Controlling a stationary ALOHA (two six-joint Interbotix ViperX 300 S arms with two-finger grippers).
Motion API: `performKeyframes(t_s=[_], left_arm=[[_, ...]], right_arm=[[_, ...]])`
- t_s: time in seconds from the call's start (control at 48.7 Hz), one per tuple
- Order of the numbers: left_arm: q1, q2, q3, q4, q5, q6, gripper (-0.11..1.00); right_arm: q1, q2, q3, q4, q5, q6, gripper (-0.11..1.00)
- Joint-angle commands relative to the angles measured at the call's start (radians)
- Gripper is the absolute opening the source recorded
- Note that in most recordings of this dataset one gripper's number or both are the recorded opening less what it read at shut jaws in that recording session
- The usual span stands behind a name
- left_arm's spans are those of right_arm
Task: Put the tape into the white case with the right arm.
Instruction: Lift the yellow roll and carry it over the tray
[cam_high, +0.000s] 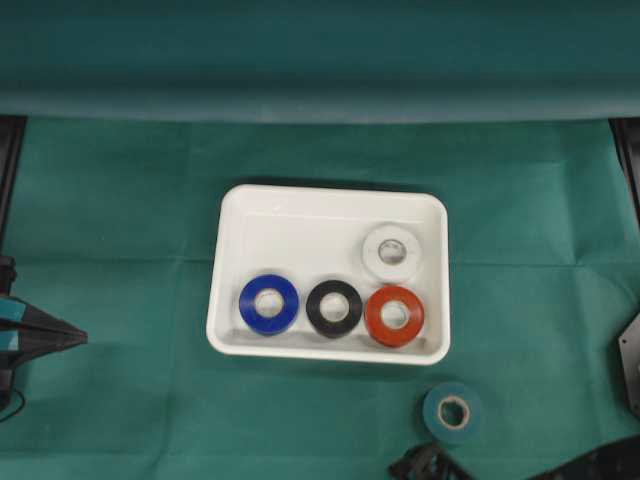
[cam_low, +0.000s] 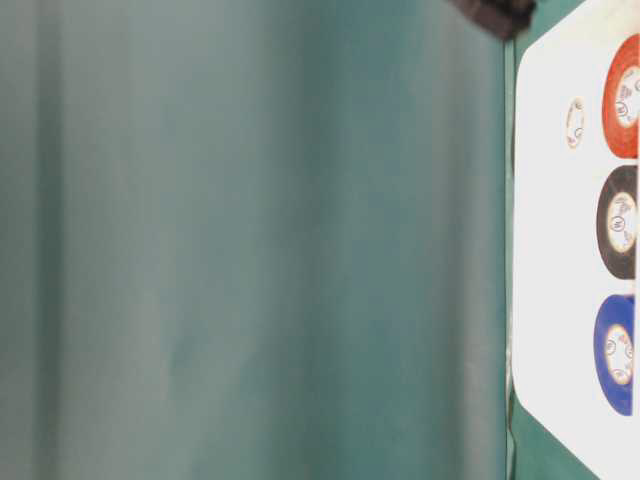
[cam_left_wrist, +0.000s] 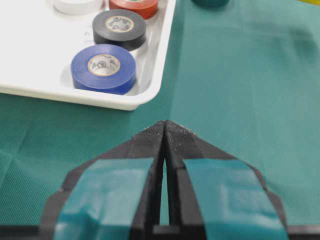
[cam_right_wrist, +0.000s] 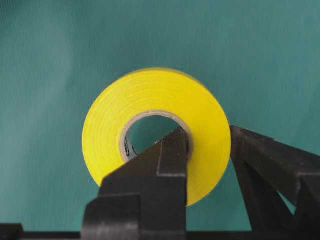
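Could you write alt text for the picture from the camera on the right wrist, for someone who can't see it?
A black right gripper pinches the wall of a yellow tape roll, one finger inside the hole and one outside. Plain green cloth fills the background.

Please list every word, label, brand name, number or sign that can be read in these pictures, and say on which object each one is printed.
No text can be read in any view.
Blue tape roll, inner cardboard core: small printed marks, too blurred to read.
Black tape roll, inner core: printed marks, too small to read.
Red tape roll, inner core: printed marks, unreadable.
Yellow tape roll, inner core: one dark mark, partly hidden by the black right gripper, unreadable.
Glossy white rectangular plastic case: no print visible.
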Motion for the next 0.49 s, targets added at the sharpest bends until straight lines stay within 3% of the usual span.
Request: performKeyframes(t_s=[0.0, 0.472], left_arm=[[0.003, 0.008, -0.012, -0.002, -0.009, -0.002, 0.0], [0.003, 0.008, -0.012, -0.002, -0.015, -0.002, 0.0]], right_arm=[[0.003, 0.008, -0.067, 0.0, -0.003, 0.0, 0.01], [-0.009, 0.17, -0.305, -0.003, 0.029, -0.003, 0.01]])
